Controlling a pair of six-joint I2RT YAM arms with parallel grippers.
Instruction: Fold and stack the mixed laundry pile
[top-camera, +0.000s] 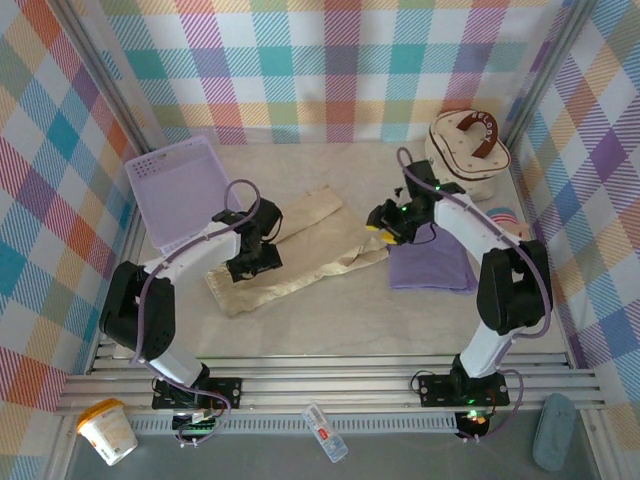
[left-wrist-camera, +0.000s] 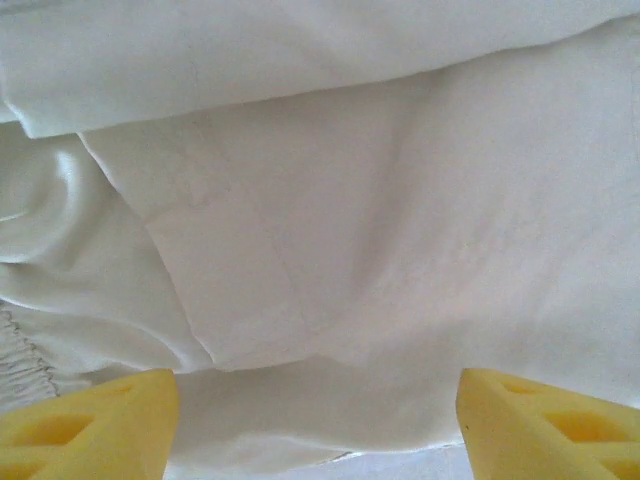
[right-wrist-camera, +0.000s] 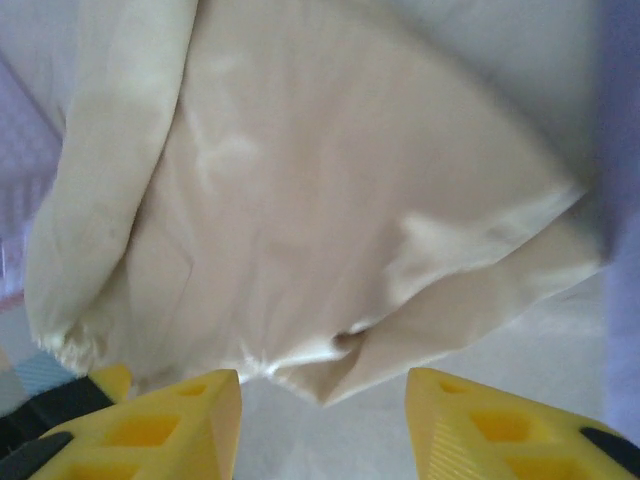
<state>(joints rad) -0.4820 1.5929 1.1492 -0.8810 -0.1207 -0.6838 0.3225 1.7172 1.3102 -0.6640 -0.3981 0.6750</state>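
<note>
Left gripper (left-wrist-camera: 318, 425): jaws wide, empty, over the long beige-cream cloth garment (top-camera: 300, 245)
Right gripper (right-wrist-camera: 323, 425): jaws apart, empty too, at its right end
Folded lavender cloth T-shirt (top-camera: 432, 268): just beside that end

We've got L arm (top-camera: 150, 300) folded at the elbow, forearm reaching fwd-right, wrist pitched down; L gripper (top-camera: 250, 262) low, jaws apart. R arm (top-camera: 505, 280) elbow high, forearm reaching left; R gripper (top-camera: 386, 226) pointing down-left, jaws apart too.

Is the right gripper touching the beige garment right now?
Cannot tell. In the right wrist view the open right gripper sits at the hem of the beige garment; neither a gap nor contact shows plainly.
</note>
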